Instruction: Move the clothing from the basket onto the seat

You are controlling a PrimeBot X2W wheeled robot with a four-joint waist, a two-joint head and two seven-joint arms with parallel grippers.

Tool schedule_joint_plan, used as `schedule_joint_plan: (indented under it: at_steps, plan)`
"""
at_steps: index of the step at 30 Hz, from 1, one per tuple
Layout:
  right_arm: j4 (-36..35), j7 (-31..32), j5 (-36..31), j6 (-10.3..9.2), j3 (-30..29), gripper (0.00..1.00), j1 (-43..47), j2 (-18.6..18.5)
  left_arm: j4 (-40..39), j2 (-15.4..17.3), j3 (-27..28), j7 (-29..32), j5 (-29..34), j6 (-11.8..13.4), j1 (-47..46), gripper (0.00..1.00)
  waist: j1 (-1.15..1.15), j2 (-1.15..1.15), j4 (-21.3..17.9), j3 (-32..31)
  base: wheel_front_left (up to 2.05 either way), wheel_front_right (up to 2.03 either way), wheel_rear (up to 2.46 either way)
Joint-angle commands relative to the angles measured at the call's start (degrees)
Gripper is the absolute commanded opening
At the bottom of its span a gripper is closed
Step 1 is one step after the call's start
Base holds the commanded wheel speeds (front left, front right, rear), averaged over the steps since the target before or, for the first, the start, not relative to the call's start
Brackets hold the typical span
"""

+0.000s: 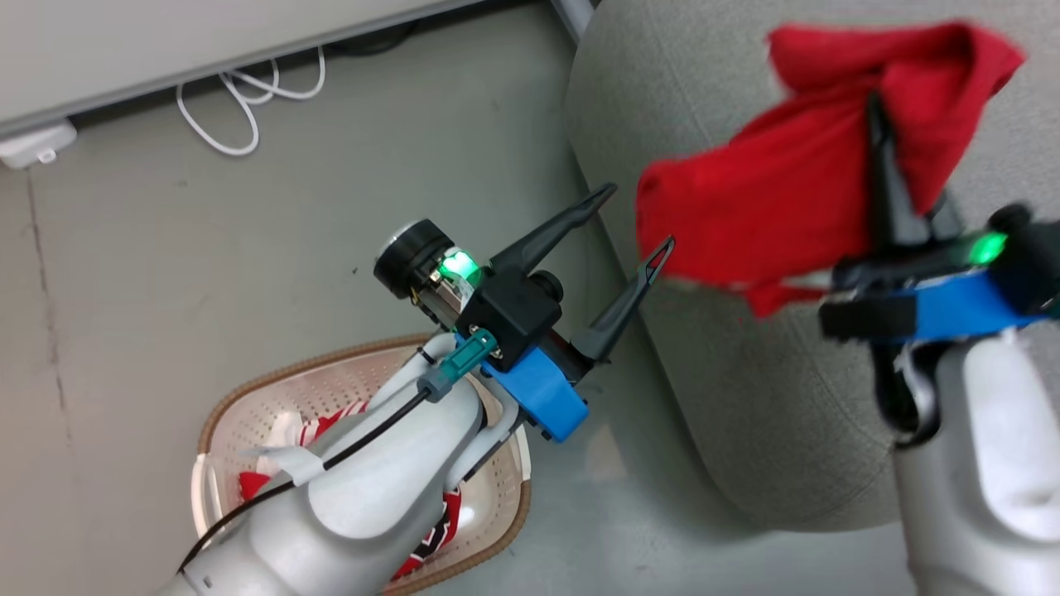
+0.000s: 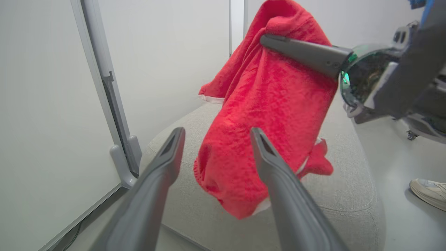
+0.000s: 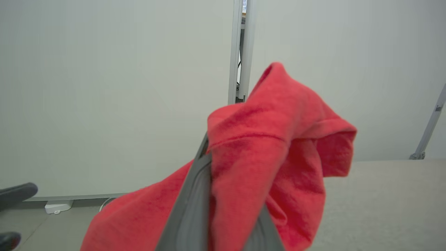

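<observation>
Clothing [image 1: 770, 207] hangs pinched in the right fingers [image 1: 886, 182], seat [image 1: 745, 397] below them, left fingers [image 1: 551, 236] wide and empty; best lower it before letting go.

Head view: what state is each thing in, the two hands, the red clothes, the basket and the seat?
left hand: open, empty.
right hand: shut on the red garment.
red garment: lifted, hanging bunched over the seat, not yet released.
basket: upright on the floor, not emptied.
clothing: lying crumpled in the basket.
seat: nothing laid on the part in view.
</observation>
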Motion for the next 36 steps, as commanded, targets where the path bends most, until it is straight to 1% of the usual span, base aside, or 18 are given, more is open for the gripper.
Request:
schedule_joint_plan:
  at_steps: [1,3,8,12,16,22,26,28,36]
  plan:
    - [-0.82,-0.20,-0.70,0.03,-1.42,0.00,-3.13,-0.10,-0.68,0.73,0.50,-0.28,0.58,0.23,-1.20,1.00,0.00,0.00,0.45,2.69,0.00,0.00,0.00]
    - [-1.45,-0.20,-1.62,0.03,-3.66,0.00,-6.62,-0.54,-1.60,1.36,0.82,-0.28,1.16,0.33,-1.96,1.00,0.00,0.00,0.84,4.98,0.00,0.00,0.00]
    - [-2.77,-0.20,-2.57,0.03,-10.08,0.00,-15.03,-3.34,-3.42,2.94,1.50,-0.27,2.66,0.41,-3.77,1.00,0.00,0.00,1.91,10.76,0.00,0.00,0.00]
    - [-3.11,-0.20,-2.63,0.02,-15.19,0.00,-21.49,-7.13,-4.44,3.98,1.84,-0.25,3.44,0.52,-5.30,1.00,0.00,0.00,2.57,15.17,0.00,0.00,0.00]
    - [-2.88,-0.20,-2.96,0.03,-19.79,0.00,-25.91,-10.48,-5.26,4.73,1.95,-0.11,3.99,0.67,-6.45,1.00,0.00,0.00,3.01,18.90,0.00,0.00,0.00]
    - [0.24,-0.20,-2.45,0.03,-25.29,0.00,-29.08,-15.71,-6.28,5.62,2.16,-0.07,4.69,0.95,-7.68,1.00,0.00,0.00,3.55,22.75,0.00,0.00,0.00]
    - [5.41,-0.20,-1.84,0.03,-27.39,0.00,-28.34,-17.99,-6.76,5.76,2.03,-0.11,4.97,1.04,-7.98,1.00,0.00,0.00,3.84,24.02,0.00,0.00,0.00]
    - [8.06,-0.20,-2.04,0.03,-27.45,0.00,-27.98,-18.35,-6.95,6.06,2.01,-0.13,4.91,1.05,-8.07,1.00,0.00,0.00,3.90,24.50,0.00,0.00,0.00]
    - [18.11,-0.19,-3.03,0.03,-28.21,0.00,-27.43,-17.34,-7.47,6.55,2.07,-0.16,4.77,1.34,-8.37,1.00,0.00,0.00,4.09,25.52,0.00,0.00,0.00]
